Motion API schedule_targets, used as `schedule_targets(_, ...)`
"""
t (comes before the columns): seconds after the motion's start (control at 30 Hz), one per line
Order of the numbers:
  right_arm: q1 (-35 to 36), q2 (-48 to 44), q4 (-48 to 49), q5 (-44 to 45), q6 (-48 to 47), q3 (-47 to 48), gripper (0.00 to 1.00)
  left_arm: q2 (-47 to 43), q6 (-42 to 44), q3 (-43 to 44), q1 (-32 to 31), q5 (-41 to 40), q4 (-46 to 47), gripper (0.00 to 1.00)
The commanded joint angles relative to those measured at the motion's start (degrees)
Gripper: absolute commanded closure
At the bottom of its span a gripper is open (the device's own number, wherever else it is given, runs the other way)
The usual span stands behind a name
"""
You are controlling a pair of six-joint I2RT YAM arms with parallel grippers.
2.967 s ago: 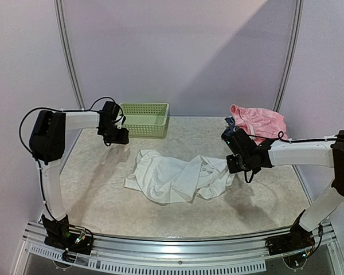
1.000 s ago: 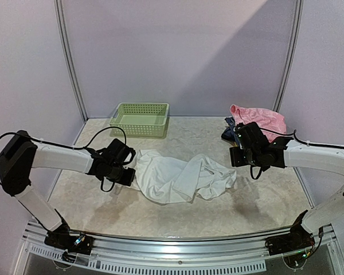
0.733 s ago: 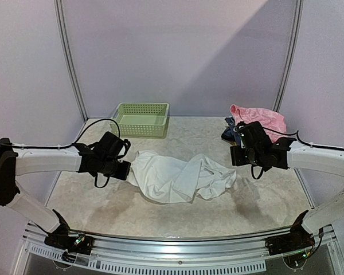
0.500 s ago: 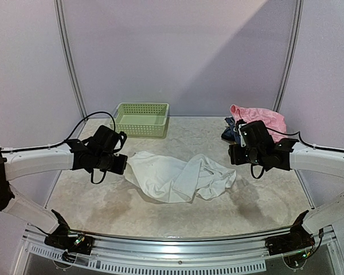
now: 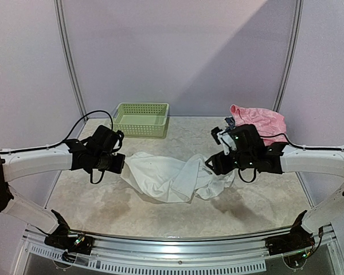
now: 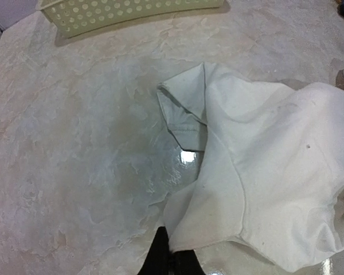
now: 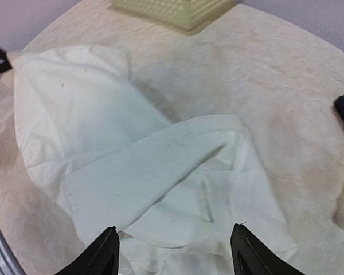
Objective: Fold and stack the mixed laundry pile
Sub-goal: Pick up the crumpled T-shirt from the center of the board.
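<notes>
Though apart, basket [image 5: 141, 118] behind white piece [image 5: 172, 177]

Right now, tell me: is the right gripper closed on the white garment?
No, the right gripper hangs open, its fingers spread apart above the white garment.

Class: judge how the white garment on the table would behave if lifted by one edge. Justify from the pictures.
Probably floppy: the white garment lies in soft folds, so it should drape from any lifted point. Likely light: the cloth looks thin where the left gripper pinches its edge. It may slide easily on the glossy table.
</notes>
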Motion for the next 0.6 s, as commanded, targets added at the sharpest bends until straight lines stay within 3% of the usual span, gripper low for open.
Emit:
schedule_targets(0.0, 4.38, 7.10, 0.14, -9.13, -4.95, 3.80, 0.33, 0.65, 0.38, -1.05, -0.74, -2.58, 0.39, 1.00)
schedule_targets(0.27, 10.66, 18.73, -3.57, -9.22, -7.08, 13.06, 0.36, 1.71, 0.56, -1.14, -0.74, -2.94, 0.81, 1.00)
schedule_targets(0.57, 16.43, 28.25, -11.18, 0.55, -8.50, 23.68, 0.38, 2.54, 0.63, -1.32, -0.69, -2.84, 0.86, 1.00)
